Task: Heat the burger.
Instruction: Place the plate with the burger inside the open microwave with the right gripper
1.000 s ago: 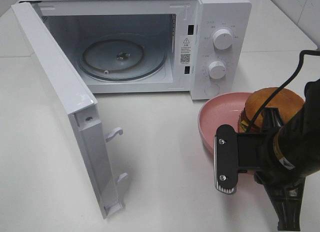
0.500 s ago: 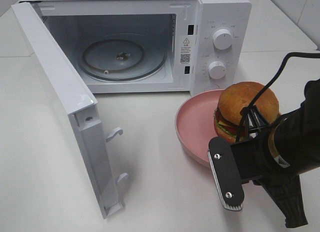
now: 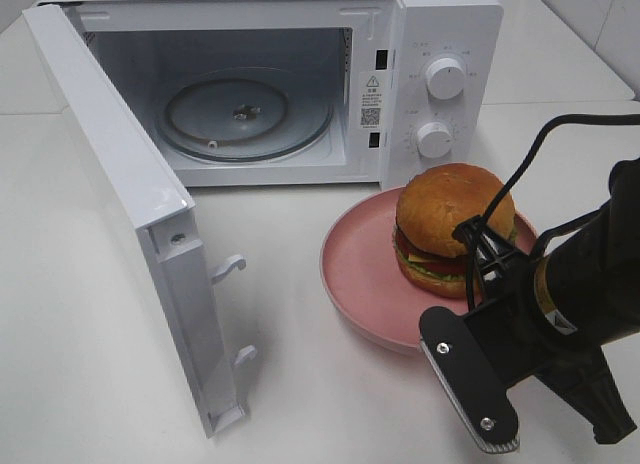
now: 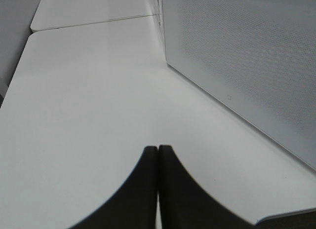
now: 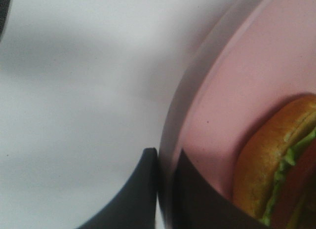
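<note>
Lower right of the high view: burger (image 3: pixel 452 224) sits on the pink plate (image 3: pixel 360 274), twd the plate's upper-right part, just below the microwave (image 3: pixel 440 44) knobs. R gripper (image 5: pixel 165 157) is pinched onto the plate's rim, one finger each side of the lip (wrist cam). Door (image 3: pixel 110 174) stands wide open at left; glass turntable (image 3: pixel 250 119) visible inside. L gripper (image 4: pixel 158 149): fingers pressed together, over the white table (image 4: pixel 89 91), near a perforated panel (image 4: pixel 247 56).
</note>
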### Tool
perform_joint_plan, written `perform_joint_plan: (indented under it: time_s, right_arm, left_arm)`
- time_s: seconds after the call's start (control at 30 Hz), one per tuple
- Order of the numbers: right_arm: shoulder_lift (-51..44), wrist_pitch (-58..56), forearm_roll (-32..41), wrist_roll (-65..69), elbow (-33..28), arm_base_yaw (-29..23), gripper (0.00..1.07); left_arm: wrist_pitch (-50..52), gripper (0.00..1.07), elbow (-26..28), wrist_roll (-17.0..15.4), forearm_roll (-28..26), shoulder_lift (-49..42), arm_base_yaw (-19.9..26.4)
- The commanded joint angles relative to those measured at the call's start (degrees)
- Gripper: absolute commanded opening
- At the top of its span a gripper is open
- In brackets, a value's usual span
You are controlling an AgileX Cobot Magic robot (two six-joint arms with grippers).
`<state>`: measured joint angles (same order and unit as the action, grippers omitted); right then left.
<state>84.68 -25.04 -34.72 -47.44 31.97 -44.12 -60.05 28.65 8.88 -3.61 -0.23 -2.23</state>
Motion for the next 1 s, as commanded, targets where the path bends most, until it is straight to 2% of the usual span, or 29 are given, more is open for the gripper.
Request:
perform_joint_plan:
  time_s: [0.03,0.57,0.87,1.0]
  right_arm:
    - [-1.0,2.9,-1.6,-1.7,0.3,-0.1,0.0]
    - [0.0,13.4,-1.7,-9.4,0.9,0.1,0.0]
    - [4.4,14.6,-1.5,-11.9,8.5,0.2,0.0]
    - [5.8,15.2,-0.9,-12.4,10.0,0.2,0.0]
  left_arm:
    - [0.8,0.0,-0.2,0.0,0.1,-1.4,-0.1]
    - [0.8,0.0,-0.2,0.0,0.1,-1.4,-0.1]
    - [0.8,0.0,-0.2,0.0,0.1,-1.4,-0.1]
    - [0.8,0.0,-0.2,0.0,0.1,-1.4,-0.1]
